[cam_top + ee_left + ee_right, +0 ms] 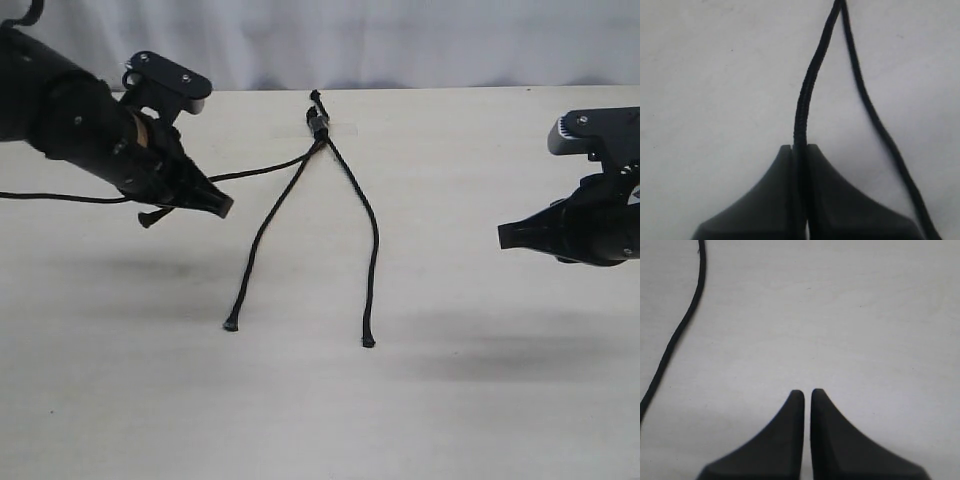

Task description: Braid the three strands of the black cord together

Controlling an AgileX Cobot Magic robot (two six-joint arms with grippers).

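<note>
**First crossing of the braid, not yet made.** Left gripper (222,207), its arm angled low over the table (480,400), is clamped on one outer strand (265,168). That strand runs from the gripper's tips to the knotted end (319,128) of the black cord (376,225); its tip may be the dark stub behind the jaws. The two other strands (262,232) lie loose ahead of the gripper. Right gripper (807,392), well apart from them, has its jaws almost together and holds nothing. Next: lay the held strand down out to the left, clear of its neighbour, and let go.

I can read no lettering, label, brand mark or number in any of my three camera views.
</note>
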